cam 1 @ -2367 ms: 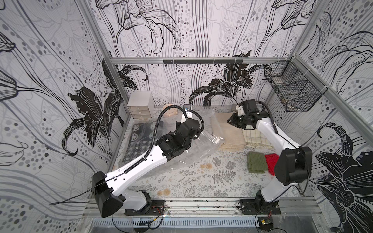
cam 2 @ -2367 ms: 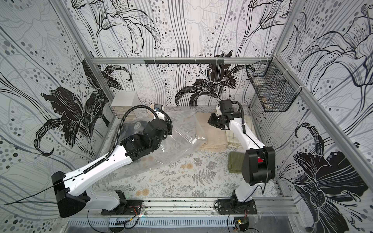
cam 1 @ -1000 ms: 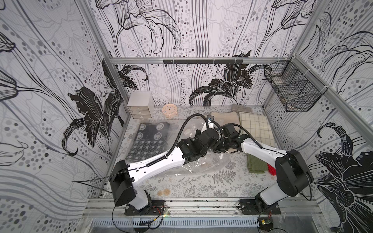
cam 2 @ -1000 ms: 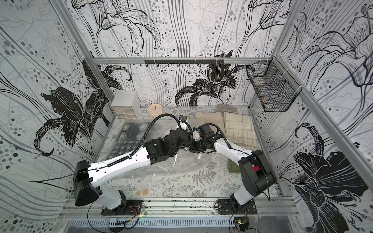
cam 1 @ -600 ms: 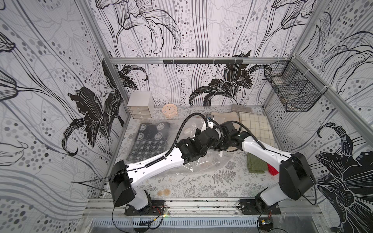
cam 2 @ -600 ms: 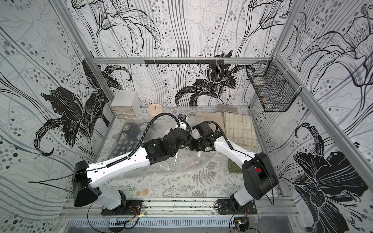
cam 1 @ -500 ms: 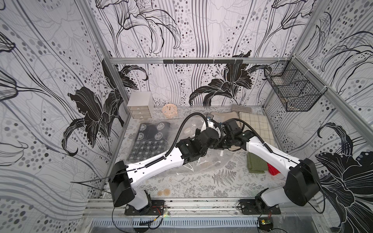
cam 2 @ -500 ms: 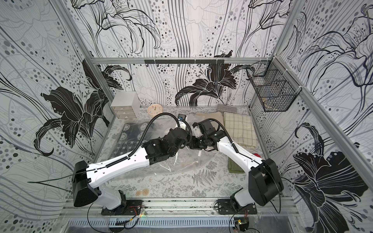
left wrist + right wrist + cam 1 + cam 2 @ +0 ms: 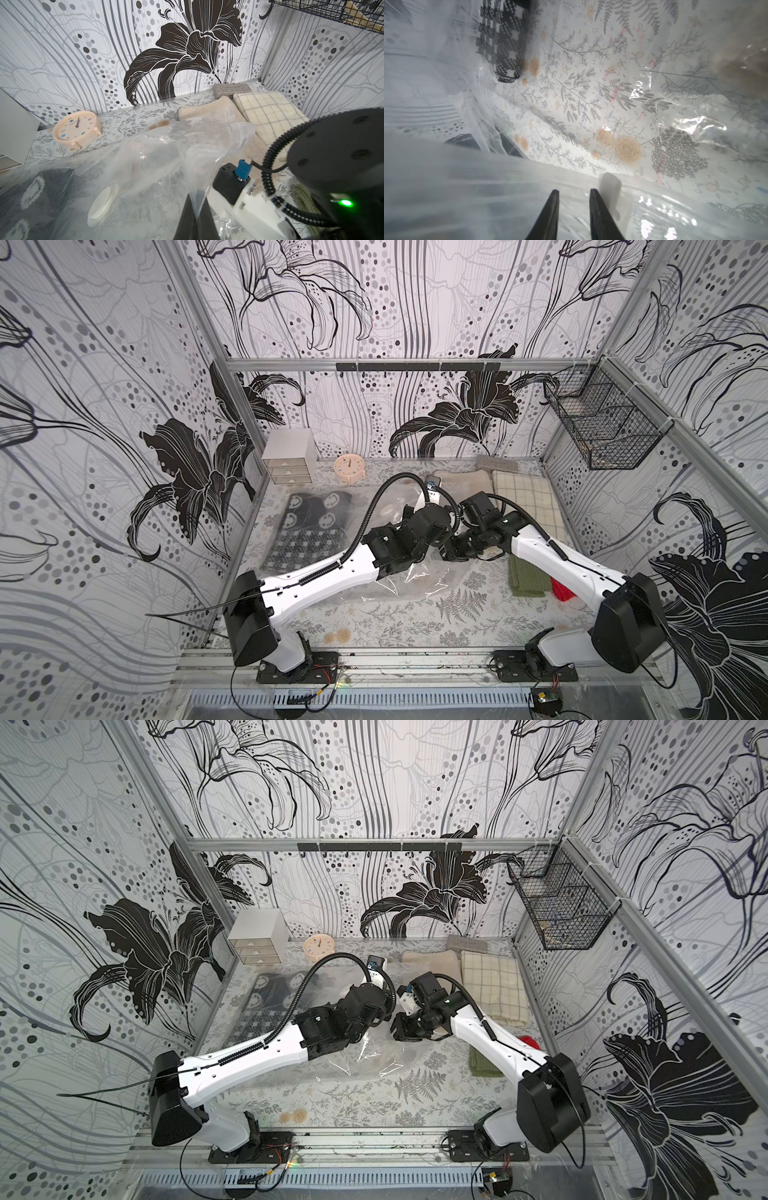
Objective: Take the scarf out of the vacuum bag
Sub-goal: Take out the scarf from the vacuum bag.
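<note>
Vacuum bag (image 9: 158,158) | left claw (image 9: 195,207) clamped on its film | right claw (image 9: 574,193) slightly parted over plastic

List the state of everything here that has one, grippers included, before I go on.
vacuum bag: crumpled, one edge lifted.
scarf: lying flat inside the vacuum bag.
left gripper: shut on the vacuum bag's lifted edge.
right gripper: jaws slightly apart against the plastic, gripping nothing that shows.
drawer box: all drawers shut.
clock: face up.
</note>
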Controlling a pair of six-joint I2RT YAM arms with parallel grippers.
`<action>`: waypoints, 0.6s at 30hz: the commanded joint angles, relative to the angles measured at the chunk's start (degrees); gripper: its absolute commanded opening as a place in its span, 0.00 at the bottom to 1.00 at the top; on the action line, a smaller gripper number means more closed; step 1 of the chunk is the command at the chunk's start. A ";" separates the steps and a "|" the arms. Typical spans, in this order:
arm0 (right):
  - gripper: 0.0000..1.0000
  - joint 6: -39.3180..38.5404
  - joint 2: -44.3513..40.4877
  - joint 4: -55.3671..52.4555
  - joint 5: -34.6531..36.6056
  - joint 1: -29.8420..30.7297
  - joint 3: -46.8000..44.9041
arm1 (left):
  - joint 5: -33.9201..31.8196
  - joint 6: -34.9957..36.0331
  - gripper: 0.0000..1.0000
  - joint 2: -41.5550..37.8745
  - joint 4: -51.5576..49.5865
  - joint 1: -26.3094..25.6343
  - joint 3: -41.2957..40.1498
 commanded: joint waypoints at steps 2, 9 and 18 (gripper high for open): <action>0.27 -1.40 1.76 1.26 1.75 0.22 -1.44 | -0.02 0.65 0.00 -0.63 4.64 -0.35 -0.03; 0.27 0.44 5.18 9.21 5.87 0.00 1.13 | 0.47 0.20 0.00 -0.44 4.57 -0.29 -0.38; 0.25 5.72 11.80 21.43 7.31 -0.26 0.64 | 0.19 0.68 0.00 -0.71 3.61 -0.31 0.66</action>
